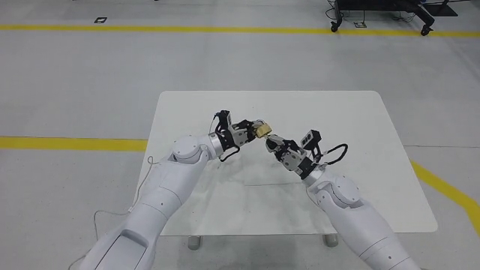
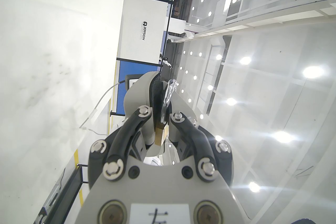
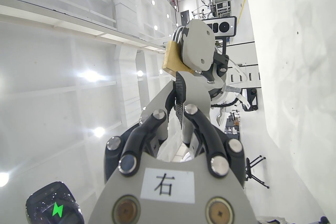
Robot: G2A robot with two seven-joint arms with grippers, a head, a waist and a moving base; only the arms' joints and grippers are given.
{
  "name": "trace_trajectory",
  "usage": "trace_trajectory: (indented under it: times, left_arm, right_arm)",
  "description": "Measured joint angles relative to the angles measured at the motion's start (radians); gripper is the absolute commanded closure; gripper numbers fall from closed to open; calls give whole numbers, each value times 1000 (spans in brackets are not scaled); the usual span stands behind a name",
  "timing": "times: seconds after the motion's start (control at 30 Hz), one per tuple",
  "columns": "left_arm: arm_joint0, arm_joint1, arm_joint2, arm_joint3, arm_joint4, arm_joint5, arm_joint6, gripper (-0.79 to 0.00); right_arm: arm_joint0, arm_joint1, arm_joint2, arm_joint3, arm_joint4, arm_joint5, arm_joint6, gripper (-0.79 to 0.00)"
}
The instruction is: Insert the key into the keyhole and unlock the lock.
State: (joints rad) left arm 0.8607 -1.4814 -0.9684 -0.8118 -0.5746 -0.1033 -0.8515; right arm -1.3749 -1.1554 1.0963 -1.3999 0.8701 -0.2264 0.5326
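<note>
I see the left gripper (image 1: pixel 252 130) holding the brass lock (image 1: pixel 262 128) in the air over the white table (image 1: pixel 360 120), toward 11 o'clock from the table's middle. Its jaws pinch the lock's shackle from both sides, and the brass body sticks out past them. The right gripper (image 1: pixel 272 142) sits at the lock's 5 o'clock, its jaws pressed together with their tips right at the lock's lower end. I cannot make out the key between them.
</note>
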Motion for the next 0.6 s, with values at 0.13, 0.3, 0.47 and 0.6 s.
trace_trajectory:
  times: [0.13, 0.3, 0.47, 0.6]
  left_arm:
    - [11, 1, 5, -17, 35, -42, 6, 0]
    - [29, 7, 4, -52, 97, -129, 22, 0]
    - [76, 16, -13, -110, 158, -278, 82, 0]
    - [103, 22, -30, -141, 171, -321, 101, 0]
  right_arm:
    - [-2, -5, 17, 11, 106, 40, 67, 0]
    - [25, -3, 46, 79, 240, 181, 239, 0]
    - [56, -11, 51, 151, 352, 309, 309, 0]
    - [84, -15, 44, 200, 391, 389, 400, 0]
